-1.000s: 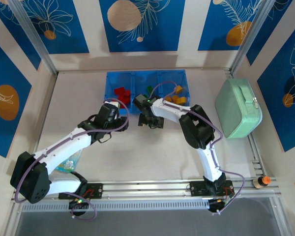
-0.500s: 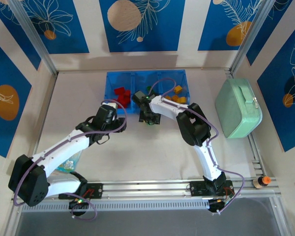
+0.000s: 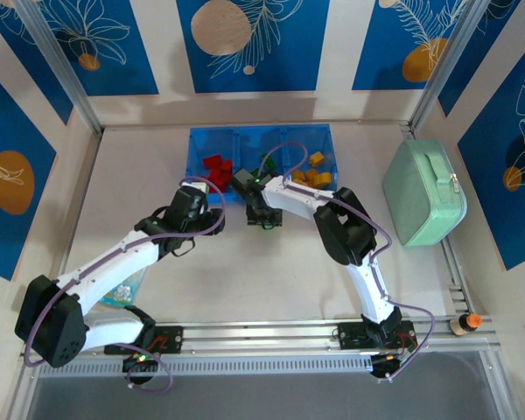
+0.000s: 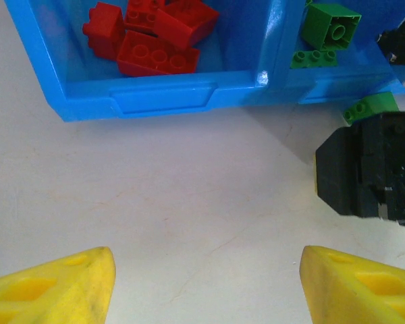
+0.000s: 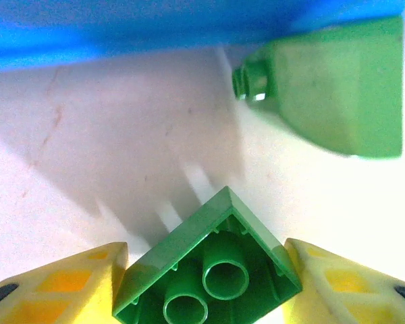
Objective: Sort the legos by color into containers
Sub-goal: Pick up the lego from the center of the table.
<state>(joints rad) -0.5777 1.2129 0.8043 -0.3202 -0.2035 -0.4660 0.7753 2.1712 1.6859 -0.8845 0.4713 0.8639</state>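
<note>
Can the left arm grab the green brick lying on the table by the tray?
Probably not easily: the right gripper, holding a second green brick, crowds the loose green brick beside the tray. The left gripper is open, off to one side.

Bright, even overhead light with soft shadows. Right wrist view: table point(image 5: 337, 196) glares white at right; tray point(image 5: 155, 27) along top edge blurred.

My left arm point(image 3: 114, 254) and right arm point(image 3: 372, 284) are white with black joints. I see purple cables point(image 3: 290, 146), yellow fingers point(image 4: 54, 283).
</note>
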